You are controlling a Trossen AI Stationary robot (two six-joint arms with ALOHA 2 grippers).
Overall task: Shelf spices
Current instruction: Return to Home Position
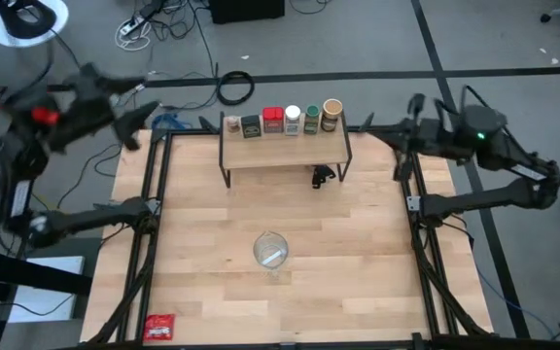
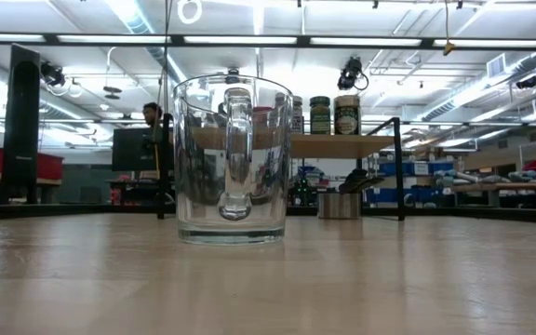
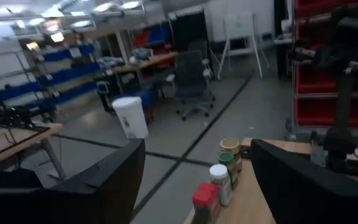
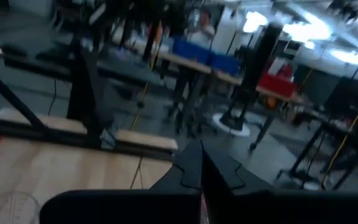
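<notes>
On the desk [image 1: 358, 253] a glass mug [image 1: 270, 250] fronts the shelf [image 1: 285, 149]; over grey floor [image 1: 358, 39], left end effector [image 1: 136, 115] spread, right end effector [image 4: 200, 163] pressed together.

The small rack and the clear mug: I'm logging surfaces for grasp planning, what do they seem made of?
The small low rack: its top looks like pale matte wood, toned like the big wooden table; its thin black legs are probably painted metal. The large clear handled mug: apparently thick glossy glass, since the room shows through with reflections; clear plastic cannot be ruled out.
</notes>
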